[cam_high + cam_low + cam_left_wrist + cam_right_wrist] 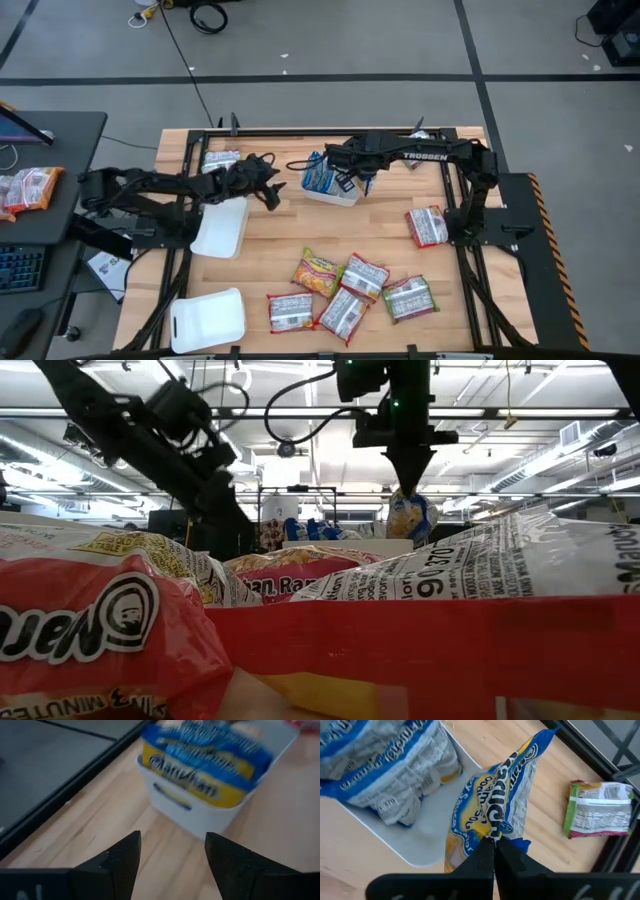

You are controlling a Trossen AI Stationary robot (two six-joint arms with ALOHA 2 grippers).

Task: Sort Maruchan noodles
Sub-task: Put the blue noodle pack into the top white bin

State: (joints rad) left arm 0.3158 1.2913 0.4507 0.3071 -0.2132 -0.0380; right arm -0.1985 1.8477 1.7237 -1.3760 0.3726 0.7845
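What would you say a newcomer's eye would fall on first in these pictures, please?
Probably the right gripper, shut on a blue-and-yellow noodle packet that dangles above the white tray at the table's far middle, which already holds blue packets. Next, the loose cluster of packets on the near side of the table, with the left gripper open and empty beside the tray.

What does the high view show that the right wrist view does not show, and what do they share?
Only the high view: the left tool, open and empty, near a white tray; a cluster of packets at the table's near edge.
Only the right wrist view: the right tool shut on a blue-yellow packet, pinched at its edge; a green-edged packet near the frame.
Both: the white tray holding blue packets.
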